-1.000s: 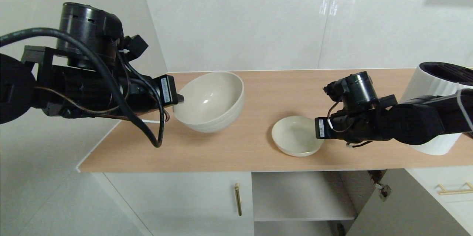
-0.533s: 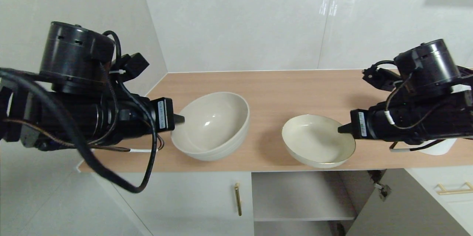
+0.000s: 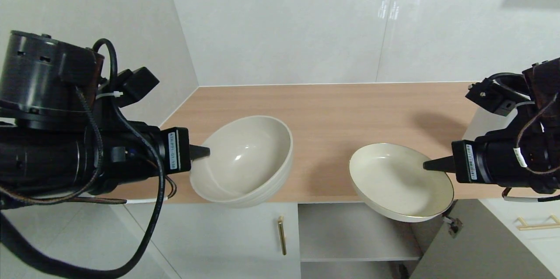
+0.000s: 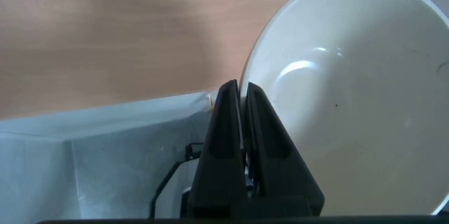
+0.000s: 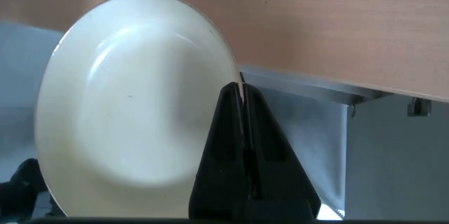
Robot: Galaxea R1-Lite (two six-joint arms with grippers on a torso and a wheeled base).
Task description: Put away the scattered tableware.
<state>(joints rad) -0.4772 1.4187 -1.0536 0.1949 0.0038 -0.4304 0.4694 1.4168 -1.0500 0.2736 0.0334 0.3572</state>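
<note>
Cream ceramic deep bowl (image 3: 245, 161) is hanging in the left gripper (image 3: 199, 152) in the head view, tilted with its opening facing up and toward the camera, its lower part overlapping the front edge of the wooden surface (image 3: 332, 108). The left gripper is pinching the bowl's rim on the robot's left side, fingers closed on it. The right gripper (image 3: 433, 165) is pinching the rim of a shallow dish (image 3: 400, 183) with a thin gold edge, closed on it from the robot's right. The dish is sitting tilted past the surface's front edge, in front of an open white cabinet (image 3: 218, 244) with a shelf (image 3: 354, 235) inside and a gold handle (image 3: 282, 235) on the closed door. Glossy white tile wall (image 3: 284, 25) is running behind. The two pieces are hanging well apart. In the left wrist view the black fingers are clamping the bowl's rim, one inside and one outside, with wood grain beyond. In the right wrist view the fingers are clamping the dish's gold-edged rim the same way, the surface's edge and white cabinet front showing behind it.
</note>
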